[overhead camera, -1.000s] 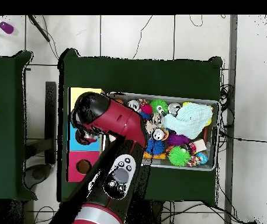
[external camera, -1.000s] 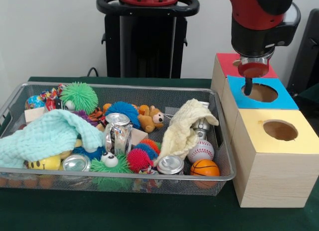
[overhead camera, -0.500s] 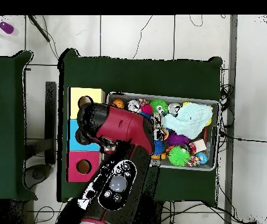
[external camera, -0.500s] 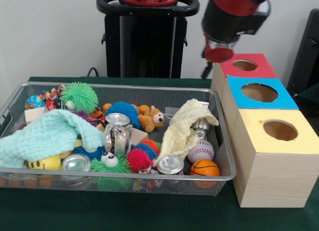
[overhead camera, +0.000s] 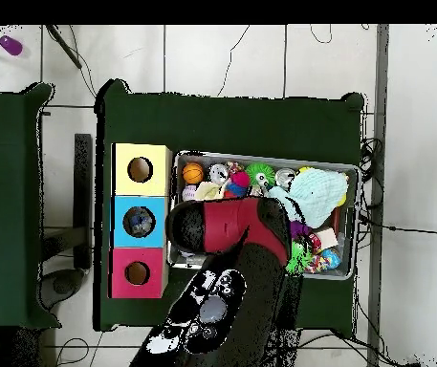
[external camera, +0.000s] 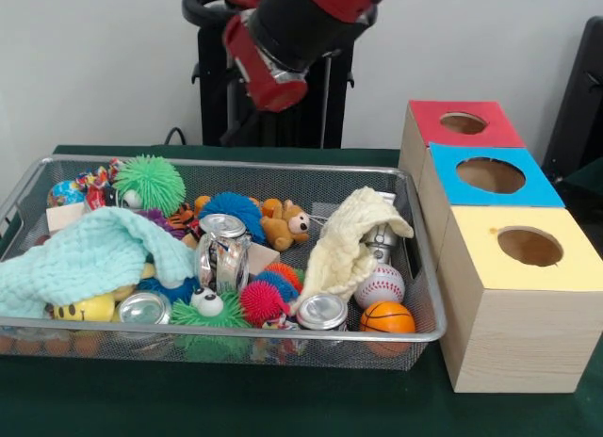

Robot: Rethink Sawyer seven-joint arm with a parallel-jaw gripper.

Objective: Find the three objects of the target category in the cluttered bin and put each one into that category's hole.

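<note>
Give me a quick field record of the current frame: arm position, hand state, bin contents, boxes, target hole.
arm: swung above the bin's far side, clear of the boxes
hand: dark tip just shows below the red wrist; open or shut cannot be told
bin contents: mint cloth, cream cloth, silver cans, spiky balls, teddy, baseball, mini basketball
plastic bottles: none clearly visible
boxes: red top, blue top, yellow top, in a row beside the bin
target hole: blue box; overhead view shows something pale inside

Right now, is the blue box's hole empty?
No. In the overhead view, something pale and shiny lies inside the round hole of the blue-topped wooden box.
</note>
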